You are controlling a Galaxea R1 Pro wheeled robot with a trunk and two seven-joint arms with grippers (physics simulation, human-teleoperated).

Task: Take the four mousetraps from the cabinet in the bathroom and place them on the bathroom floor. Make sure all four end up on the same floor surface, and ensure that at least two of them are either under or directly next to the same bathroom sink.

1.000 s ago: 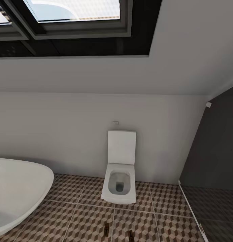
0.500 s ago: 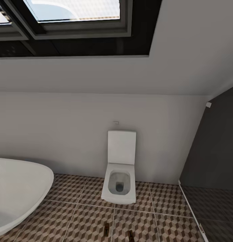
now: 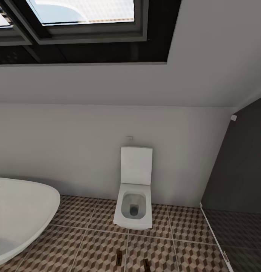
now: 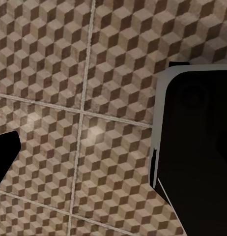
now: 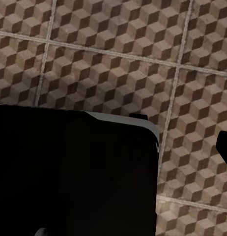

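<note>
the head view faces the white toilet point(image 3: 133, 189) against the grey wall, with the bathtub point(image 3: 21, 211) well off to one side of it and a dark-framed skylight point(image 3: 85, 22) above. on the bathroom floor point(image 3: 89, 245) in front of the toilet lie two small dark objects point(image 3: 119, 258), too small to tell if they are mousetraps. cabinet and sink are not to be seen, and i am standing still, the view unchanged. both wrist views look down on tiles past dark robot bodywork point(image 4: 197, 147); i cannot tell how either arm's fingers stand. next likely comes staying here, facing the toilet.

Toilet point(image 3: 133, 189) — bathtub point(image 3: 21, 217) — patterned bathroom floor point(image 3: 96, 241).
</note>
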